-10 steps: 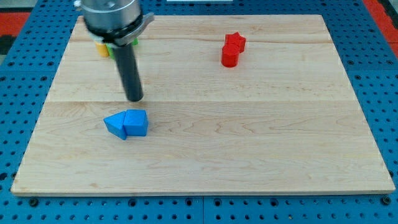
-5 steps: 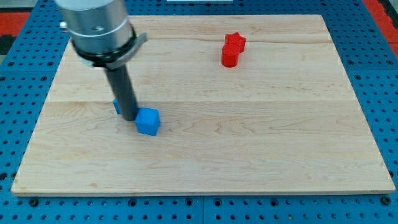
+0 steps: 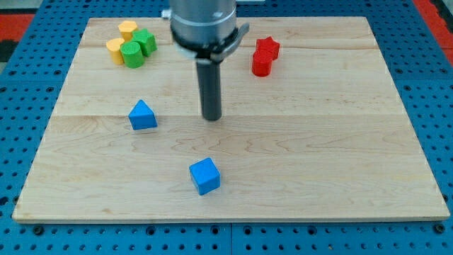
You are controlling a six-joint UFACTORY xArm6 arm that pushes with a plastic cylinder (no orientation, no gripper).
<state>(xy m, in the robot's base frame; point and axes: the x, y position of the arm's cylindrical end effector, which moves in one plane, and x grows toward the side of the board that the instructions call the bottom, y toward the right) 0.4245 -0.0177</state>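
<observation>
My tip [image 3: 211, 117] rests on the wooden board [image 3: 318, 142] near its middle, touching no block. The blue triangular block [image 3: 142, 115] lies to its left, a clear gap away. The blue cube [image 3: 205, 176] sits toward the view's bottom, just below and slightly left of the tip. These two blue blocks are well apart from each other. A red star-shaped block [image 3: 268, 48] and a red cylinder [image 3: 261, 64] stand touching at the upper right of the tip.
At the board's upper left sits a cluster of two yellow blocks [image 3: 127, 30] [image 3: 115, 49] and two green blocks [image 3: 145, 41] [image 3: 132, 54]. A blue pegboard [image 3: 21, 106] surrounds the board.
The tip went between the two joined blue blocks and split them: the cube slid toward the bottom right, the triangular block stayed left. The tip then moved right and up, uncovering the yellow-green cluster.
</observation>
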